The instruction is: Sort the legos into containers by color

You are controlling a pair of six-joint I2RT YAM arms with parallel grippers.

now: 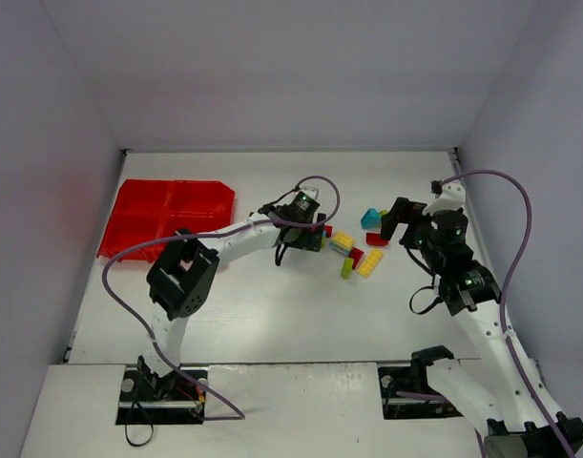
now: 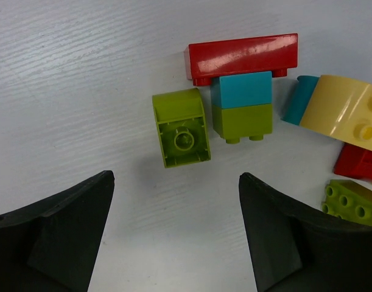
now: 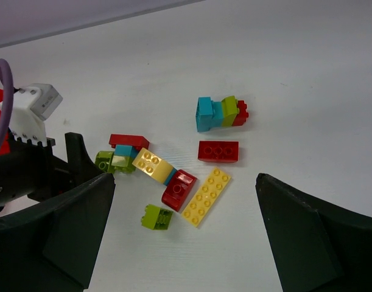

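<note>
The legos lie in a loose pile (image 1: 353,253) at mid-table, right of centre. My left gripper (image 1: 308,234) is open and empty at the pile's left edge. In its wrist view, the gripper (image 2: 176,175) is just short of an upturned lime brick (image 2: 181,129). Beside that are a teal-on-lime stack (image 2: 242,106), a long red brick (image 2: 242,56) and a yellow curved brick (image 2: 347,112). My right gripper (image 1: 398,221) is open and empty above the pile's right side. Its wrist view (image 3: 184,178) shows a yellow plate (image 3: 206,196), red bricks (image 3: 218,151) and a lime brick (image 3: 157,216). The red tray (image 1: 167,219) lies far left; no bricks show in it.
A teal, lime and red stack (image 3: 219,112) lies apart at the pile's far right. White walls close in the table on three sides. The left arm's elbow (image 1: 183,275) hangs over the tray's near right corner.
</note>
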